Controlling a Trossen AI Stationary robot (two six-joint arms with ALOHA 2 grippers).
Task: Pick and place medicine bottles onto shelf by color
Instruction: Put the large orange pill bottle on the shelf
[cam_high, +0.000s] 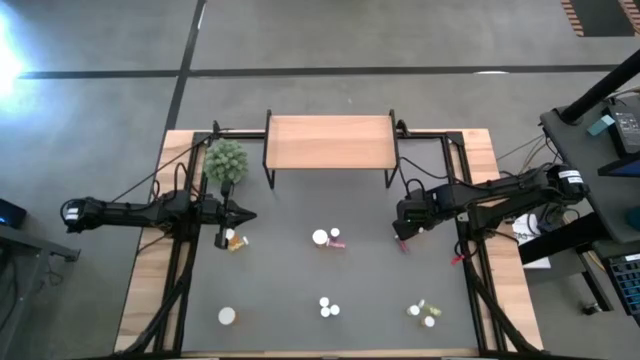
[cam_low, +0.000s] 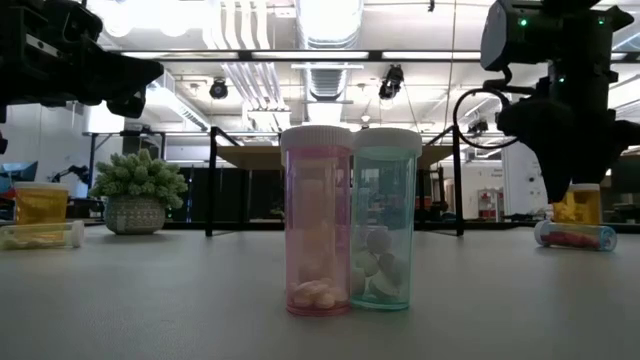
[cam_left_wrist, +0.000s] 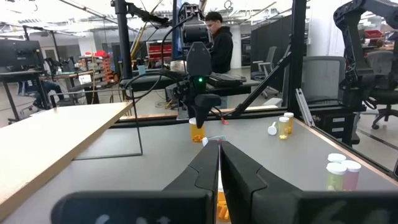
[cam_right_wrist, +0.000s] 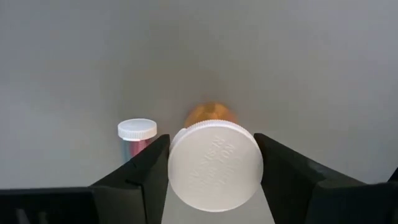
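Note:
An orange medicine bottle with a white cap stands upright on the dark mat, right of the shelf's front legs. My right gripper points down over it, a finger on each side of the cap. A pink bottle lies on its side close by. The light-wood shelf stands at the far middle on black legs with nothing on top. My left gripper hangs shut and level at the left, above an orange bottle, touching nothing. My right gripper has the orange bottle's white cap between its two fingers, which come from above and point down. Both fingers meet the cap's rim at opposite sides. The bottle stands upright with its base on the mat.
A green spiky plant stands by the shelf's left legs. A pink and a pale teal bottle stand together near the front middle. Other bottles lie at mid-mat, front left and front right.

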